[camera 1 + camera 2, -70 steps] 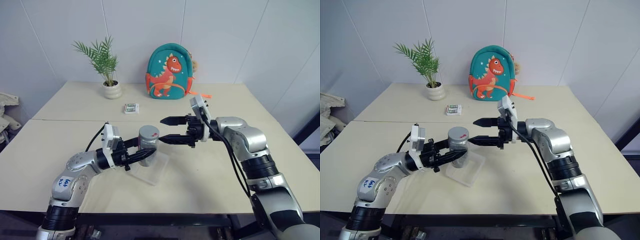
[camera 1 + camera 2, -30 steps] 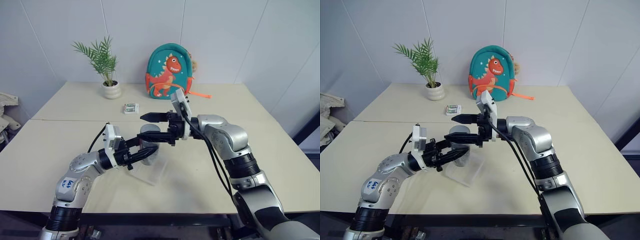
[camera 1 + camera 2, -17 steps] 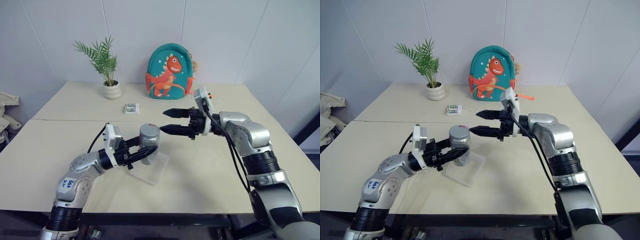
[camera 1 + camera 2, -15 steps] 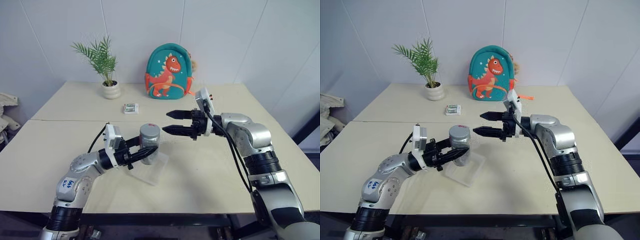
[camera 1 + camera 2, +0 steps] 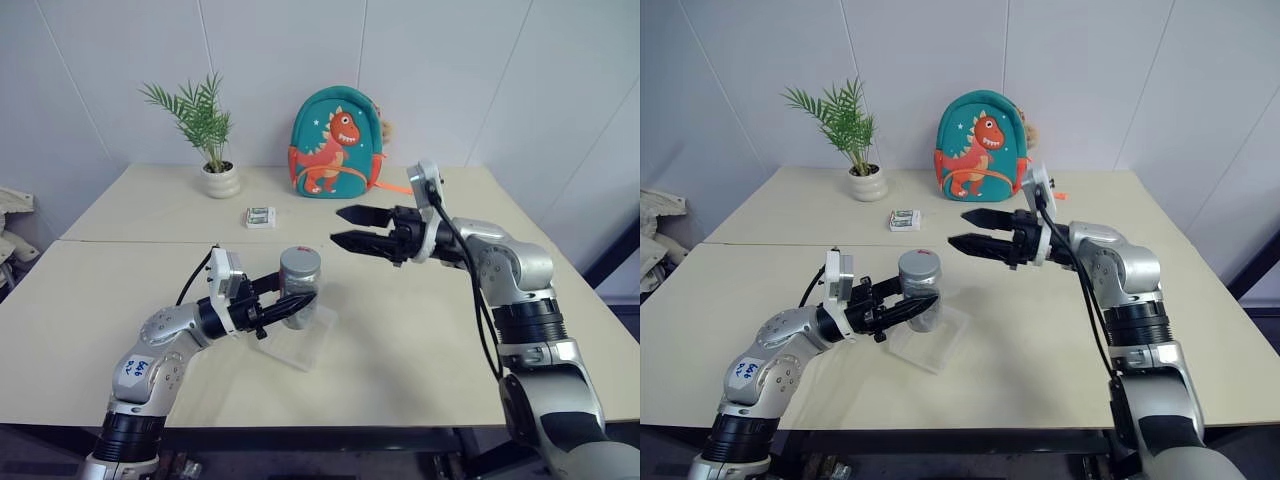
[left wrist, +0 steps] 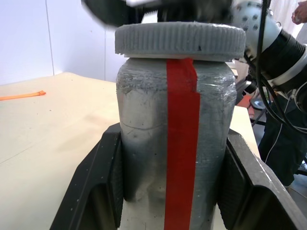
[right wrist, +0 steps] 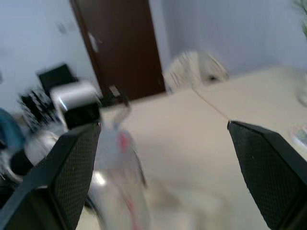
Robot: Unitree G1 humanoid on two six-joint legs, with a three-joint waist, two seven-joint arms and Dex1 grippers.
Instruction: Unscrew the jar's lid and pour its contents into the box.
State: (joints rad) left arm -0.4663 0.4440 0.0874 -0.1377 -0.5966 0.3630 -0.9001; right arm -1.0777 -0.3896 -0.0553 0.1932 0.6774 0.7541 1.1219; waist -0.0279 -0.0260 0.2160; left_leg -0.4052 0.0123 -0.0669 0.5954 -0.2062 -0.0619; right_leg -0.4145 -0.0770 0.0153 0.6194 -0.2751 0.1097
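Left gripper (image 5: pixel 283 309) pinches the jar (image 5: pixel 298 287) over the box (image 5: pixel 300 342), lid (image 5: pixel 300 259) on; right gripper (image 5: pixel 345 227) spread wide, up beside it; a crooked regrip could tilt the jar, honestly.

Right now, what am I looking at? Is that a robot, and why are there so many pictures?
Yes, a robot with two arms. Two pictures come from its head, two from cameras on its wrists. Its left gripper is shut on a silvery jar with a grey lid on top, above a clear box. Its right gripper is open and empty, beside the jar but not touching. On the table behind stand a plant, a dinosaur backpack and a small packet.
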